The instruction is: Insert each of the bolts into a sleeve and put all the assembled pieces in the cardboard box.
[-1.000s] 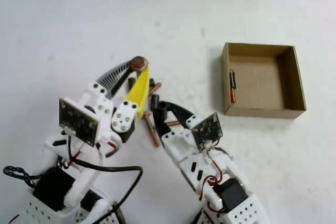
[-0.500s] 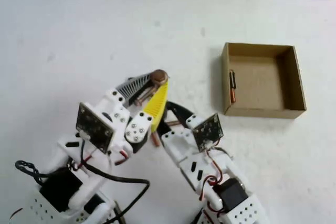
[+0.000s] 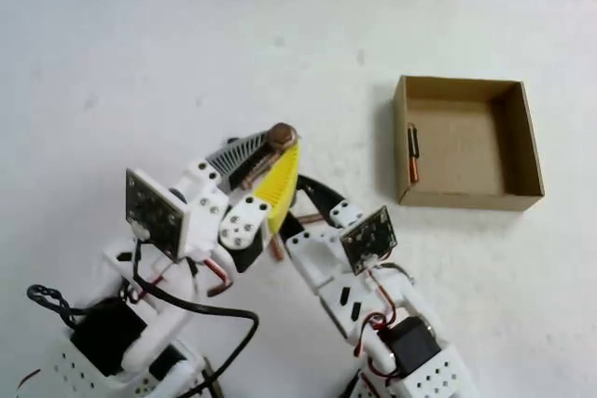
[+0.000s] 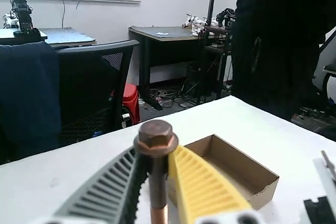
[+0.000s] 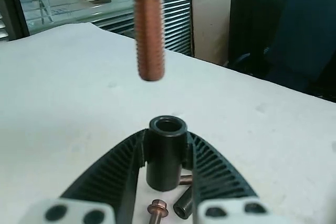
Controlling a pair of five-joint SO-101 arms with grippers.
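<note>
Inside the cardboard box (image 3: pixel 466 151): one assembled piece (image 3: pixel 412 153) lies against the wall facing the arms, so you can count that one done.
Left to do: at least one loose bolt (image 5: pixel 157 211) and one spare sleeve (image 5: pixel 183 206) lie on the desk (image 3: pixel 280 44), outside the box and near that wall.
Left gripper (image 4: pixel 157 167): your fingers are clamped on a copper bolt (image 4: pixel 155 139), head up and shank hanging down, beside the box.
Right gripper (image 5: pixel 167 149): your fingers are clamped on a black sleeve (image 5: pixel 167 156), upright with its bore open to the top.
Bolt against sleeve: the threaded tip hangs above the bore without touching it, seemingly a little off centre.
Judgement: you are early in the task, with this pair not yet joined.
</note>
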